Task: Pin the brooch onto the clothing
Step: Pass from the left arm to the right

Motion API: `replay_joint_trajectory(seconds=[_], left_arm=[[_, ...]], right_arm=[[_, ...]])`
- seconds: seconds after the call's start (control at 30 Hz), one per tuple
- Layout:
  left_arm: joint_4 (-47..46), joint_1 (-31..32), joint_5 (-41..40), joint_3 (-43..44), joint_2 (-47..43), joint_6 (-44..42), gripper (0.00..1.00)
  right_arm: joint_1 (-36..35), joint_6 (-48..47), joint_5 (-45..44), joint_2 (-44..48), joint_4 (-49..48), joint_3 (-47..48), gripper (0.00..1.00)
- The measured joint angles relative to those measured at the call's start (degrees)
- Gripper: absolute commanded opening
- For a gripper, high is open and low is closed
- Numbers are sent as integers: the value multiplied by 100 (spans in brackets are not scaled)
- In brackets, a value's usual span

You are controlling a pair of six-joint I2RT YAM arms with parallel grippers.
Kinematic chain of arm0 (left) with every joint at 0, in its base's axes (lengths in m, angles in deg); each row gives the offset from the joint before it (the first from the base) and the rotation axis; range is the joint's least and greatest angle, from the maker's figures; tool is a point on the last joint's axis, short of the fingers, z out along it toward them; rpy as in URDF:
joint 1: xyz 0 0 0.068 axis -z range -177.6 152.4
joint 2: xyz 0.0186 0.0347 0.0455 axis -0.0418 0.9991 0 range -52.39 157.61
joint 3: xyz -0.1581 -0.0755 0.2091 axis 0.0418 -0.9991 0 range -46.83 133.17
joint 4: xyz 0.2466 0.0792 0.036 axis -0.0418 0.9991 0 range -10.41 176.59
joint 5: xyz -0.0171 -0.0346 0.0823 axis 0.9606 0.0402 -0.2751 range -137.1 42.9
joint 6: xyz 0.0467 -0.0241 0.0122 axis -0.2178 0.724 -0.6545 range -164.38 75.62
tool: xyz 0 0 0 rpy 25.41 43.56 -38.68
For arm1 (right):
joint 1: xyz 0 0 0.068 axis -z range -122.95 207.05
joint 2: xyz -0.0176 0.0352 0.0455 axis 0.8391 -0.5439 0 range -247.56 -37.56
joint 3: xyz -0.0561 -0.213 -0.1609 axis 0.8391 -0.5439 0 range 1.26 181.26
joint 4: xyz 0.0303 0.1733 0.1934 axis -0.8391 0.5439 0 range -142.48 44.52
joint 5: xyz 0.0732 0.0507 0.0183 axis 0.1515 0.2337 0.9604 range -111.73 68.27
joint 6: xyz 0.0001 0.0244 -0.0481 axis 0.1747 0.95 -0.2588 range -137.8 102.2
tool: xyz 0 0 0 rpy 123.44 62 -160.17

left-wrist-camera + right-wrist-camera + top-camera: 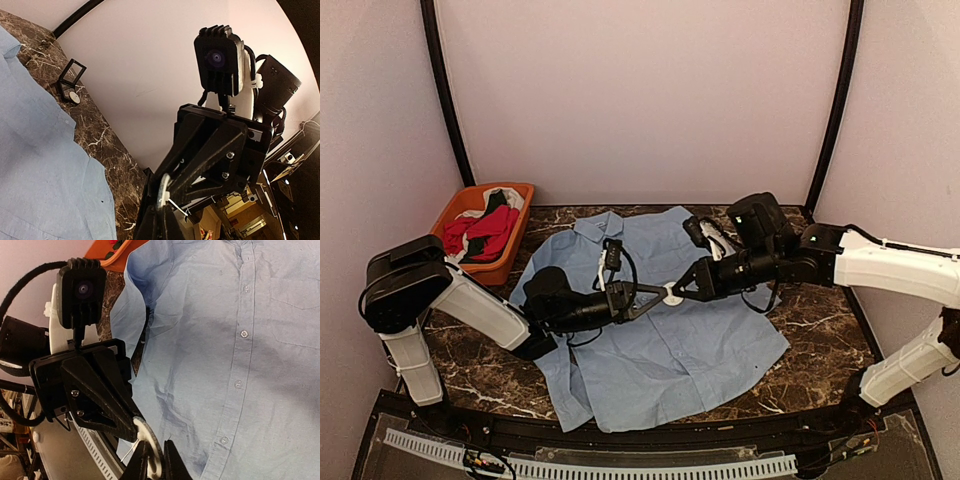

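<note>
Low at left, the left arm (480, 310) reaches across the bench (820, 330). The left jaws clamp the white brooch (672, 293) (a small round disc) above the blue shirt (660, 370), which lies flat mid-bench. Opposite, the right jaws are still part open around the same brooch.

The left hand (658, 298) and right hand (683, 291) cover only part of the brooch (671, 294); its pin seems too small to tell.
</note>
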Motion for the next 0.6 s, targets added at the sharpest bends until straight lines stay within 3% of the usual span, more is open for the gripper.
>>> replay_joint_trajectory(seconds=[0.17,0.3,0.6], left_arm=[[-22,2,13,2,0,9,1],[-22,2,13,0,0,9,1],[-26,15,20,-4,0,9,1]], right_arm=[[0,-7,-31,-2,72,0,16],[13,7,-20,7,90,-4,8],[179,221,439,275,-310,-372,0]])
